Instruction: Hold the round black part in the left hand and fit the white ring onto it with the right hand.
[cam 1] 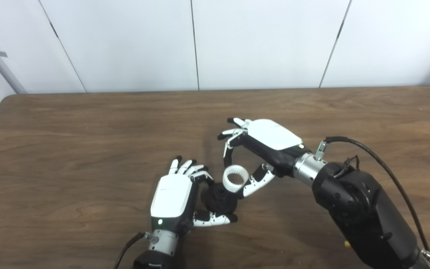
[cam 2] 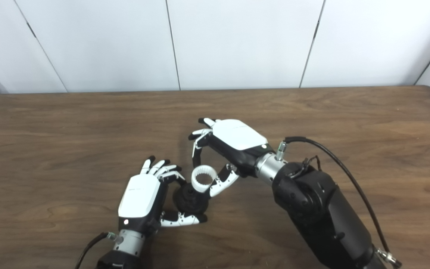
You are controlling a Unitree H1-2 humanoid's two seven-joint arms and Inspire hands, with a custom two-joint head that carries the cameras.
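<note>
With my left hand (cam 1: pixel 174 198) cupping the black part (cam 1: pixel 220 200) just above the table (cam 1: pixel 88 149) and my right hand (cam 1: pixel 263 144) pinching the white ring (cam 1: pixel 235 178) against its top edge, I should level the ring, center it, then press down evenly.

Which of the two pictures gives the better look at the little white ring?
The left eye view: the white ring appears slightly larger, its toothed inside visible. The right eye view shows the same ring, marginally smaller, likewise held by the right robot hand.
</note>
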